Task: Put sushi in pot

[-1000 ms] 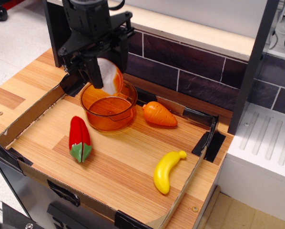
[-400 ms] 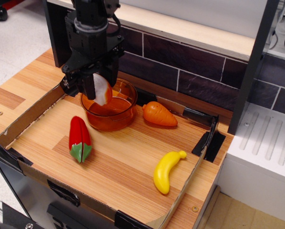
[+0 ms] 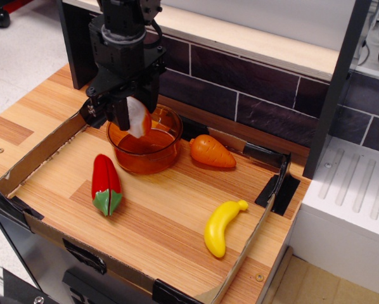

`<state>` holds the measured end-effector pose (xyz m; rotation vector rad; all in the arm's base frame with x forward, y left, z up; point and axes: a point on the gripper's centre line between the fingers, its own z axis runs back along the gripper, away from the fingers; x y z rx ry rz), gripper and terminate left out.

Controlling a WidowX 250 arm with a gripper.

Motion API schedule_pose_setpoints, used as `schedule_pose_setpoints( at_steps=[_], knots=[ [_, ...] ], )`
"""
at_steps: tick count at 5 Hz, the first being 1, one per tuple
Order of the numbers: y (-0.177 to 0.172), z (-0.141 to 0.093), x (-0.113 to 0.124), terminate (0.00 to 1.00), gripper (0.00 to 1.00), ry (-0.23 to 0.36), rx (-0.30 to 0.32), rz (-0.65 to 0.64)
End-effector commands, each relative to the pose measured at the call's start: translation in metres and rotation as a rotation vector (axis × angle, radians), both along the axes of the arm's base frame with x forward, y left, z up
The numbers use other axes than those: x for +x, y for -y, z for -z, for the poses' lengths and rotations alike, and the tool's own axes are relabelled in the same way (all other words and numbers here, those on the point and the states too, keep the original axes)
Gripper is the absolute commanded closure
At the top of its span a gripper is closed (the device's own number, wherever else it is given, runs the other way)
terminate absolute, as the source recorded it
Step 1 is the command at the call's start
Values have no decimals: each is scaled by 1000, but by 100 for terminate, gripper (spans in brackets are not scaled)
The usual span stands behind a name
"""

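Currently we are holding the sushi [image 3: 137, 118] clamped between the fingers of the gripper [image 3: 134, 119]. One dark finger [image 3: 122, 116] is crossing the left side of the white rice body, and the orange layer is showing along the right edge of the piece. The sushi is hanging upright, with its lower end reaching down into the mouth of the pot [image 3: 145, 145], at the back-left part of the opening. We cannot tell whether it is touching the pot's floor or wall.

Compared with the frame taken one second ago, we are carrying the sushi lower and further to the left: then it was hanging above the rim, and now it is dipping below rim level. Compared with the frame taken 0.4 s ago, the position is nearly the same, and the grip is unchanged.

Moving outward, the pot is standing in the same place near the back-left of the cardboard tray [image 3: 37, 158]. The carrot [image 3: 211, 152] is lying just beside the pot on its right. The red pepper [image 3: 106, 184] is lying in front of the pot, near it but apart. The banana [image 3: 220, 227] is lying well apart, toward the tray's front-right edge. None of these three toys is showing any displacement since the earlier frames.
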<state>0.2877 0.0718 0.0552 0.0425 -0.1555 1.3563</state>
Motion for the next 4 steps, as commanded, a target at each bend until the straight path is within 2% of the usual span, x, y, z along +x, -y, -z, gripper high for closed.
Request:
schedule_pose_setpoints(
  at_steps=[1, 4],
  knots=[
    [6, -10, 10, 0, 100, 49, 34, 18],
    [12, 16, 3, 0, 100, -3, 67, 46]
  ],
)
